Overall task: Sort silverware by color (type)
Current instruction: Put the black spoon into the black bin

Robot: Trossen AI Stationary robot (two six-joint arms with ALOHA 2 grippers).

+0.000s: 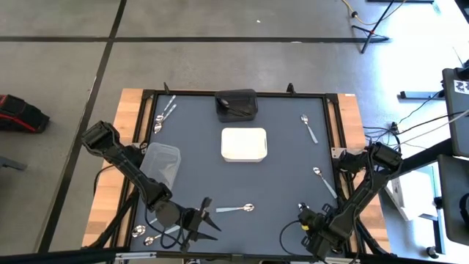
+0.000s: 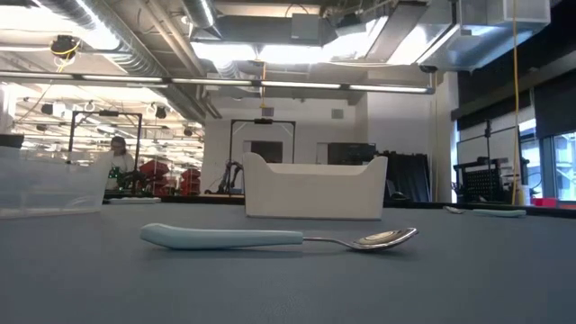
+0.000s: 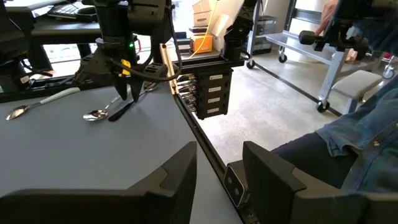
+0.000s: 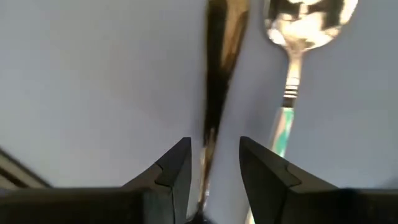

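At the far left of the high view, a few spoons lie at the upper left corner of the dark table, and a clear container sits below them by the left edge. The left gripper hangs low at the bottom left, its fingers partly open with nothing between them; two more spoons lie at the bottom left corner beside it. Just right of that gripper, a pale-handled spoon lies flat. At the top centre a black container holds dark spoons, with a white container below it. Farther right, one spoon lies at the upper right and another at the right edge. The right gripper is down at the bottom right, jaws narrowly apart around a dark spoon handle; whether they actually grip it is hard to tell. A shiny spoon lies just beside it.
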